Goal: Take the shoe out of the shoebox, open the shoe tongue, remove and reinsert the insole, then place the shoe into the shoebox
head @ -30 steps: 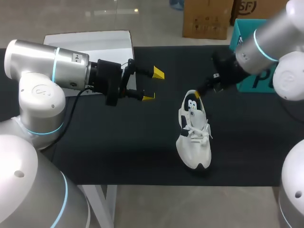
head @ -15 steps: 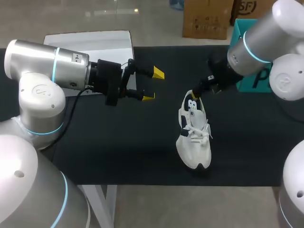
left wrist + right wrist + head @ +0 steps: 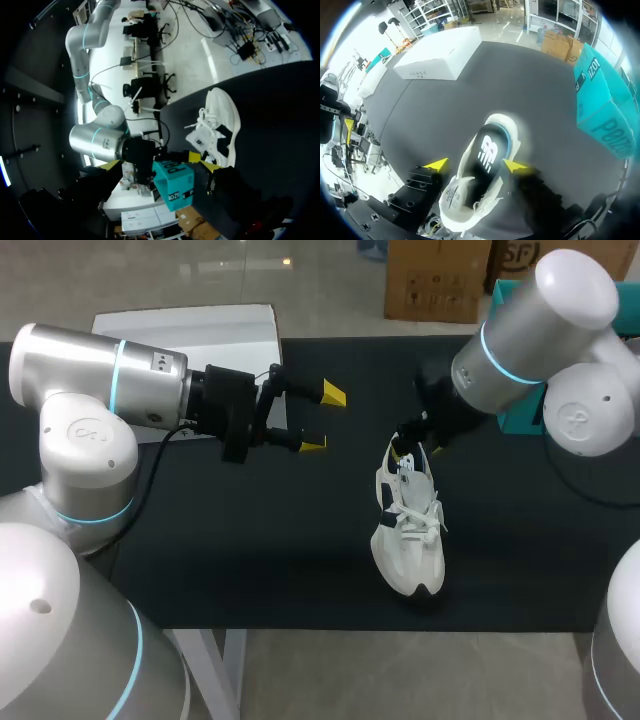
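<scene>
Fig.: R arm closing in on the shoe's heel. The shoe (image 3: 408, 530) stands upright on its sole on the black table (image 3: 250, 540), near the mid-front, toe toward the robot and heel away. It is out of any box, so step 1 of the task reads as done. Over the last sec. the right gripper (image 3: 405, 445) has come from a spot just beyond the heel to directly over it, and the R arm's big joints have swung in toward the table's middle. The shoe itself has not shifted. In the R wrist view the two yellow tips stand apart, one on each side of the heel collar. One tip shows a gap to the shoe and the other is at or near its rim, so the fingers are spread and grip nothing. The dark insole (image 3: 489, 150) lies between them, seated inside the shoe. The left gripper (image 3: 323, 420) hangs above the table well to the L of the shoe, fingers likewise spread and empty, with no change in pose. A white box (image 3: 190, 325) sits at the far L of the table and a teal box (image 3: 520, 418) at the far R; which of the two is the task's box can't be told. Meaning, as a judgement: the approach phase is about over, and the next act is prob. a pinch at the heel, either to steady the shoe or to start on the insole. Laces look undisturbed and the tongue's state is unclear, so tongue and insole steps are prob. all yet to do.
</scene>
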{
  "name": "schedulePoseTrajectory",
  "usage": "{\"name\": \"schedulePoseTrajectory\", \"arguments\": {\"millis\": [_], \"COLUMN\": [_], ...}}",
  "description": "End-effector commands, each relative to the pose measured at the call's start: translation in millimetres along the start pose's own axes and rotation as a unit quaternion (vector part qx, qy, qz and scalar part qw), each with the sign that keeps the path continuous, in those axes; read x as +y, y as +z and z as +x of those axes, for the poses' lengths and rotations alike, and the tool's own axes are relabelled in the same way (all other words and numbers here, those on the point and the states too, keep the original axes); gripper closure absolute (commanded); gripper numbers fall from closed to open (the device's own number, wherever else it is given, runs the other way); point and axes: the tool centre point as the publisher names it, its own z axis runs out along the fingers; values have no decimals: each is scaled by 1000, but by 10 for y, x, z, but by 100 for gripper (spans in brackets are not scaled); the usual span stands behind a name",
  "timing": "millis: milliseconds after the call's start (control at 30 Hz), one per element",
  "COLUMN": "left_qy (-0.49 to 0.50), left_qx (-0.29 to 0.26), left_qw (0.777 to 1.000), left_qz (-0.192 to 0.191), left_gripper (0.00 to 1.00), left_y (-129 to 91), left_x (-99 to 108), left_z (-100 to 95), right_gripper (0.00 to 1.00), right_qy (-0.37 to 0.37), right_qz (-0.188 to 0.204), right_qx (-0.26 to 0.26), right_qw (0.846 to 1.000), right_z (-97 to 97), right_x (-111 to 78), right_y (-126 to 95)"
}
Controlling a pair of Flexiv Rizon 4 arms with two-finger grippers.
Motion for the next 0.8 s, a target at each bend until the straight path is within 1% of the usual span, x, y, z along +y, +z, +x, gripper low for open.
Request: {"name": "schedulePoseTrajectory", "arguments": {"millis": [33, 200, 367, 500, 567, 667, 800], "left_qy": [0, 0, 0, 0, 0, 0, 0], "left_qx": [2, 2, 2, 2, 2, 2, 2], "left_qw": [1000, 1000, 1000, 1000, 1000, 1000, 1000], "left_qz": [0, 0, 0, 0, 0, 0, 0], "left_gripper": [0, 0, 0, 0, 0, 0, 0], "left_y": [2, 2, 2, 2, 2, 2, 2], "left_x": [0, 0, 0, 0, 0, 0, 0], "left_z": [-3, -3, -3, -3, -3, -3, -3], "right_gripper": [100, 100, 100, 100, 100, 100, 100], "right_qy": [6, 18, 38, 50, 56, 57, 58], "right_qz": [6, 12, 5, -5, -6, 1, 15], "right_qx": [-3, -13, -25, -33, -32, -29, -22], "right_qw": [1000, 1000, 999, 998, 998, 998, 998], "right_z": [-1, -99, -206, -249, -284, -273, -253], "right_x": [32, 14, 32, 54, 54, 21, -74], "right_y": [265, 443, 505, 504, 543, 642, 803]}}
